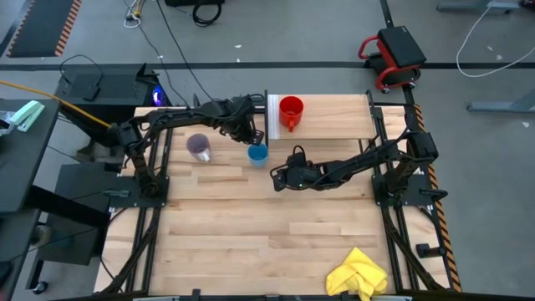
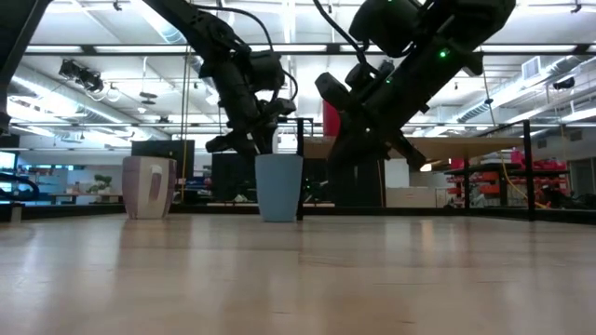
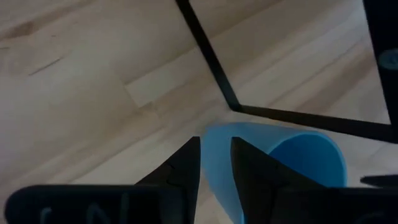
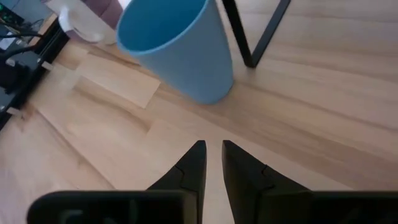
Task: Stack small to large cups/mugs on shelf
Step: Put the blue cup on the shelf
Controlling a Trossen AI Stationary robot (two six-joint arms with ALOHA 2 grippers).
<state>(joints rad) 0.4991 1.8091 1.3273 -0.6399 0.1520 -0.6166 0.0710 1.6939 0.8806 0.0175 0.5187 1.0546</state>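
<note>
Left gripper (image 3: pixel 214 163): fingers nearly together, narrow gap, nothing pinched. Tips sit at the far side of the light-blue cup (image 1: pixel 257 154), can't tell if they touch it. Left arm reaches across the back of the worktop (image 1: pixel 251 242) from its left-side base, wrist pitched down behind the cup.

Right gripper (image 4: pixel 213 163): same, slim gap, empty, hovering over bare worktop just short of the blue cup. Right arm extends low from the right, pointing left.

Blue cup upright on the worktop beside the shelf (image 1: pixel 334 125) front corner. Red mug (image 1: pixel 290 111) on the shelf. Purple-grey cup (image 1: pixel 199 147) left of blue, apart.
</note>
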